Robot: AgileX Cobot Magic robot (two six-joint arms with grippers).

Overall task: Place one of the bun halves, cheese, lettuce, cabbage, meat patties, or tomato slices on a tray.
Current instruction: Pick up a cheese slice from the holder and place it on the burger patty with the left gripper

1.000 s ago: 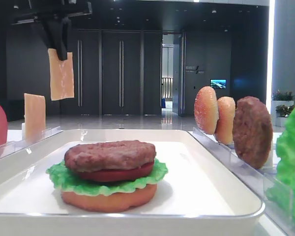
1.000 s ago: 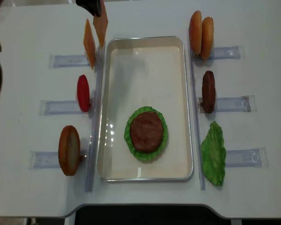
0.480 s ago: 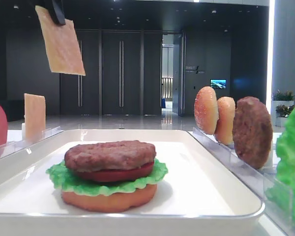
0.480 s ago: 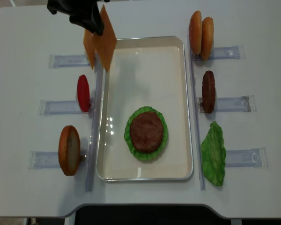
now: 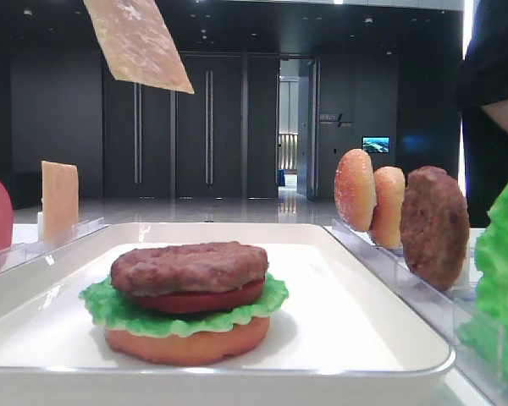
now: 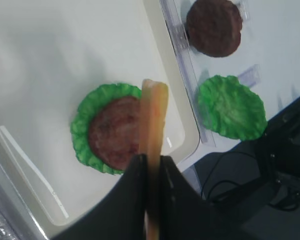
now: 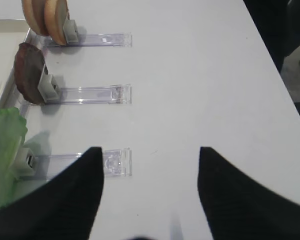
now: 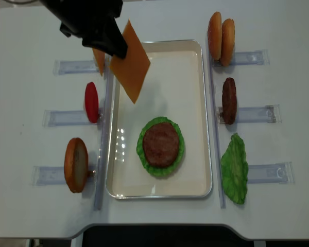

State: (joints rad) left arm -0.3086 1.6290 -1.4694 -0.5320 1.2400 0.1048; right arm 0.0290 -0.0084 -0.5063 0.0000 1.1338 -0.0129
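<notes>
Left gripper pinching cheese slice by top edge — slice hangs tilted, long axis pointing down-forward. Patty stack on tray lies below and ahead. Right gripper spread, idle — farther off.

White counter spread wide, and on it six clear acrylic holders, three in a column down the left and three down the right, each lying flat and pointing outward. Behind it all, a dark hall with tall panelled doors, a small lit screen far right, and a person in black standing at the right edge.
</notes>
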